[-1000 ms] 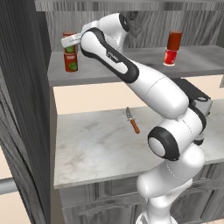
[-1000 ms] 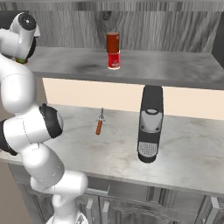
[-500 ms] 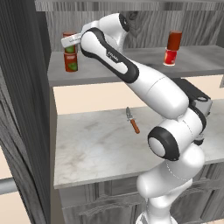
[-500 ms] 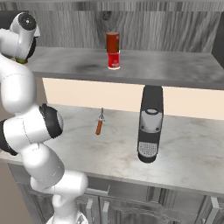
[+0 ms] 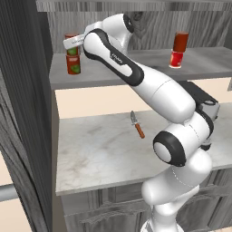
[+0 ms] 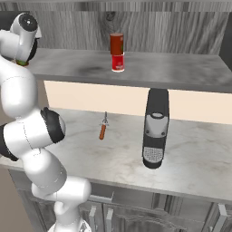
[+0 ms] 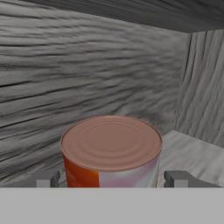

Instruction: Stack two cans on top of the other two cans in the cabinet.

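Arm's reaching up to the left end of the cabinet [image 5: 136,72] shelf, w/ the gripper [image 7: 112,179] sitting right over a two-high stack of cans [image 5: 72,55], green label patches on both, top can [image 7: 111,151] between the fingertips [image 7: 47,179]. Jaws look spread wider than the can, one tip showing either side of it, no obvious contact w/ the sides. Further right on the same shelf there's the other stack [image 6: 117,52]: plain dark red can on top of one w/ a white lower band. Down on the marble counter [image 6: 190,158] an orange-handled knife [image 6: 103,128] lies near the back wall, black coffee machine [image 6: 155,128] off to its right.
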